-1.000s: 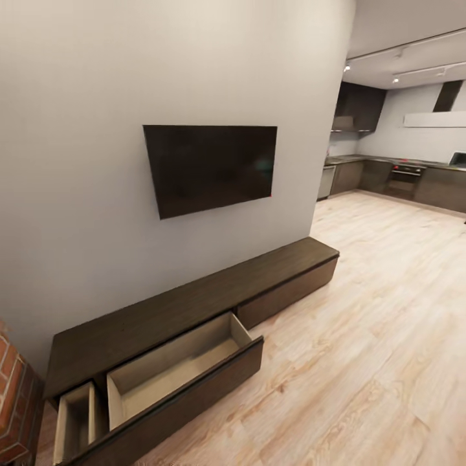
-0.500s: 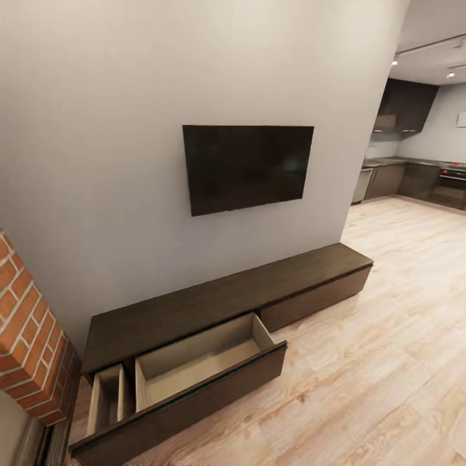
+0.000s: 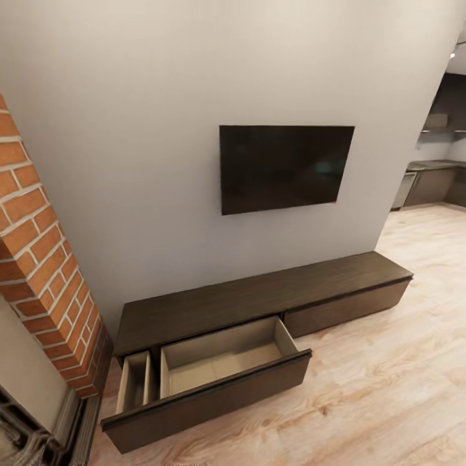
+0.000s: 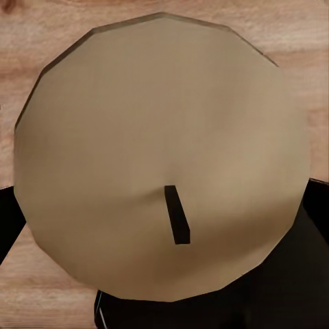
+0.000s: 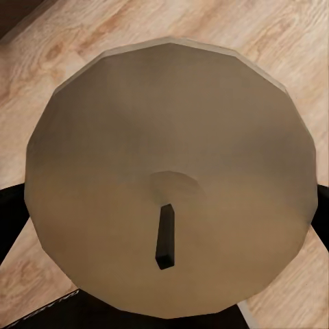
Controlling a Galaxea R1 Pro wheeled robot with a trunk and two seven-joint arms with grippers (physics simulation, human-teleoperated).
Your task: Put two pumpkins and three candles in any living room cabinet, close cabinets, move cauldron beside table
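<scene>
Candles (image 4: 157,157) (image 5: 171,178), beige with dark wicks, sit in both grippers.

Dark-brown cabinet (image 3: 259,301) with beige drawer insides, red brick column (image 3: 45,272), beige candles (image 4: 157,157).

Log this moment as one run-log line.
left jaws: holding candle | right jaws: holding candle | cabinet: drawer open, nothing visible inside | wood floor ahead
</scene>
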